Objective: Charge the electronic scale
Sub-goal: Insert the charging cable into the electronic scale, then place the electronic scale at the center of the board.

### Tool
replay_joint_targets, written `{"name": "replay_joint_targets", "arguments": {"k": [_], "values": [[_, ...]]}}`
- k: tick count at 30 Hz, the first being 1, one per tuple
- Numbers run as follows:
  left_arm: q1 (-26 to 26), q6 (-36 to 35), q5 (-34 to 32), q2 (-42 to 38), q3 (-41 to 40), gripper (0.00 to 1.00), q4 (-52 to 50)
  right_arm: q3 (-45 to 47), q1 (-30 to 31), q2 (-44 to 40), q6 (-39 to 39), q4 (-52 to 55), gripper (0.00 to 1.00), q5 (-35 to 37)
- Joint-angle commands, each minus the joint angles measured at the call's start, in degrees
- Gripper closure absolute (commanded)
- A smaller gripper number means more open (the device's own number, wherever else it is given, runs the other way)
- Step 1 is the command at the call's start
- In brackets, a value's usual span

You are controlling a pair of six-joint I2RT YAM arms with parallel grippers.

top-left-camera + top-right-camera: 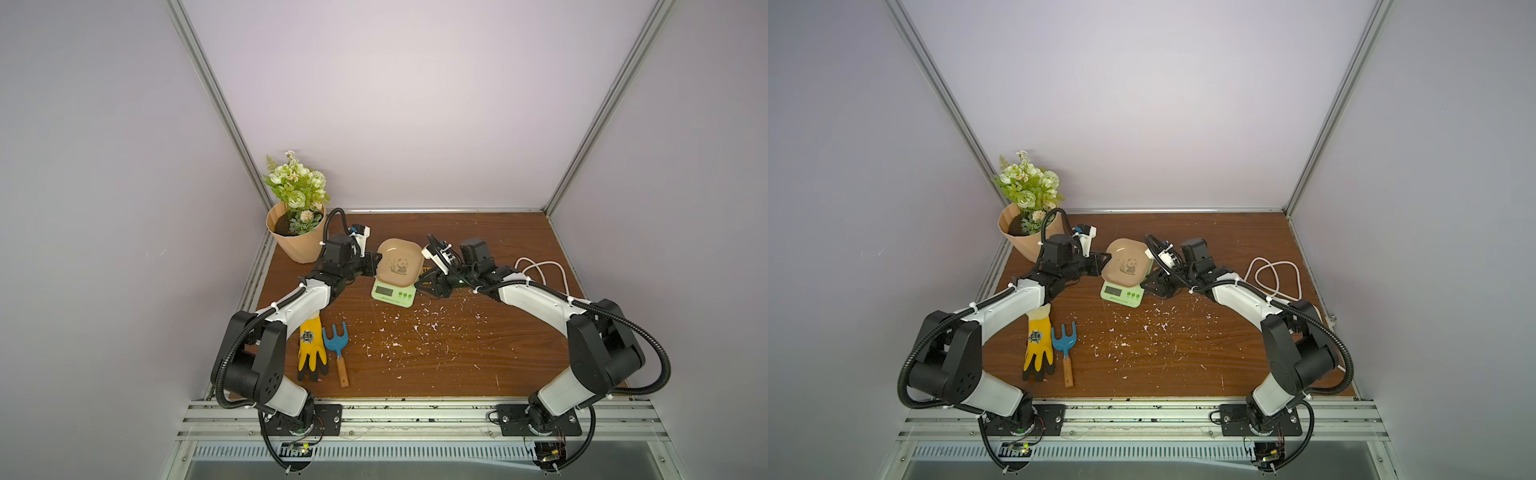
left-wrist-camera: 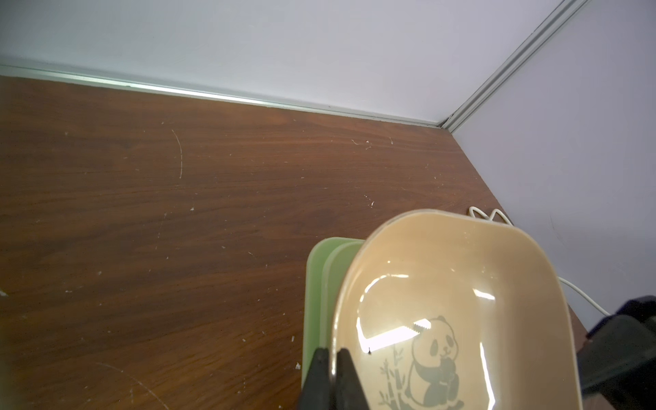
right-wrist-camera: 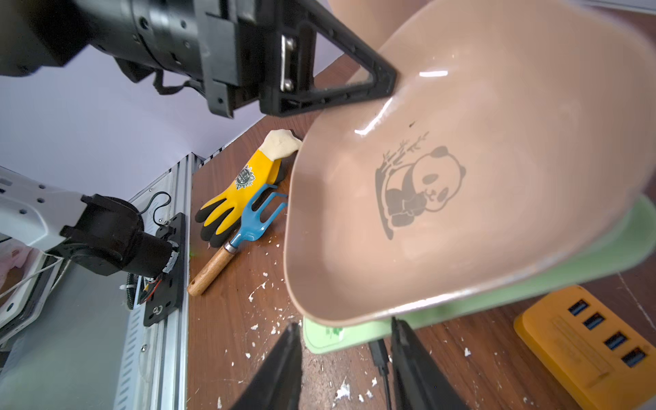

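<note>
The scale (image 1: 394, 293) sits toward the back of the tabletop (image 1: 457, 353), between both arms. It looks like light, rigid plastic. Its glossy tray (image 1: 392, 251) seems loose and slippery, so the green body's edges look the safer hold. The left gripper (image 2: 332, 355) is pinched on the tray's rim. The right gripper (image 3: 343, 324) stands apart around a dark plug (image 3: 378, 349) at the scale's edge. The tray is empty, and the pot (image 1: 291, 241) holds soil and flowers.
</note>
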State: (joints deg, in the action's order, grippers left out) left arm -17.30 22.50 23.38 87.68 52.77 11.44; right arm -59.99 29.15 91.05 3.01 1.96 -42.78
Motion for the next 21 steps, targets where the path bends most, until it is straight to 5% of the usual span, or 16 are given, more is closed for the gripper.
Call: {"name": "replay_joint_targets", "arguments": {"k": [1, 21], "values": [[-0.63, 3.11, -0.68, 0.40, 2.63, 1.00, 1.88, -0.08, 0.13, -2.84, 1.39, -1.17, 0.56, 1.10], [-4.14, 17.06, -14.69, 8.60, 4.89, 1.00, -3.37, 4.66, -3.65, -8.08, -4.73, -7.07, 0.59, 5.21]]}}
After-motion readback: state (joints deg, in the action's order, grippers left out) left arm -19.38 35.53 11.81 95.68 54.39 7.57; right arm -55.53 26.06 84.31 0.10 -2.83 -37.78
